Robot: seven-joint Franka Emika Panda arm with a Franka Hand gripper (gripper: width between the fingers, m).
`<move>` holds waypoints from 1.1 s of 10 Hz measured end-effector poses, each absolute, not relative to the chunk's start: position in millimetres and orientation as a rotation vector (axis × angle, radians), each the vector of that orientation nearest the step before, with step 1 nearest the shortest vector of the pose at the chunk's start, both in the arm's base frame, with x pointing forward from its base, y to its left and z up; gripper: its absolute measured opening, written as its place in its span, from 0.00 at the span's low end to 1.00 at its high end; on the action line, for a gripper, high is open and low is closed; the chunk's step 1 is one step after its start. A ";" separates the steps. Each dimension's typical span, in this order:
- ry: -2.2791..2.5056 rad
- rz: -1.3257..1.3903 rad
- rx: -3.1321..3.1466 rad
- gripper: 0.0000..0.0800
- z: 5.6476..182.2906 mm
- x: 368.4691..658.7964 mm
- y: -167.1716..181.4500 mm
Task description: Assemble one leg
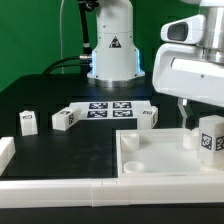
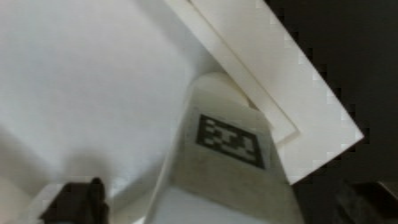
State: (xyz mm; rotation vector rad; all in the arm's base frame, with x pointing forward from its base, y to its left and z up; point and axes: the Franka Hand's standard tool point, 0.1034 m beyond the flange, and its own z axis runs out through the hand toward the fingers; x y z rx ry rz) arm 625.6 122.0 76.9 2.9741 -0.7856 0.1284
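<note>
My gripper [image 1: 204, 122] is at the exterior view's right, open around a leg [image 1: 210, 138], a small white block with a black-and-white tag. The leg stands upright at the far right corner of the large white square tray-like piece [image 1: 150, 163]. In the wrist view the leg [image 2: 222, 150] with its tag fills the space between my dark fingers [image 2: 75, 202], with the tray piece [image 2: 107, 80] behind it. My gripper [image 2: 214, 208] has not yet closed on the leg's sides. Three more legs stand on the black table: one [image 1: 27, 122], a second [image 1: 65, 119] and a third [image 1: 148, 117].
The marker board [image 1: 108, 108] lies flat at the table's middle, in front of the robot base [image 1: 113, 55]. A white bar [image 1: 60, 186] runs along the front, with a white block [image 1: 5, 150] at the exterior view's left edge.
</note>
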 end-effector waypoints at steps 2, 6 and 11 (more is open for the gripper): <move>-0.391 0.112 3.041 0.81 76.6 625.4 121.7; 0.218 0.078 3.044 0.81 75.9 623.1 126.2; 0.411 0.074 3.019 0.60 75.8 622.2 131.8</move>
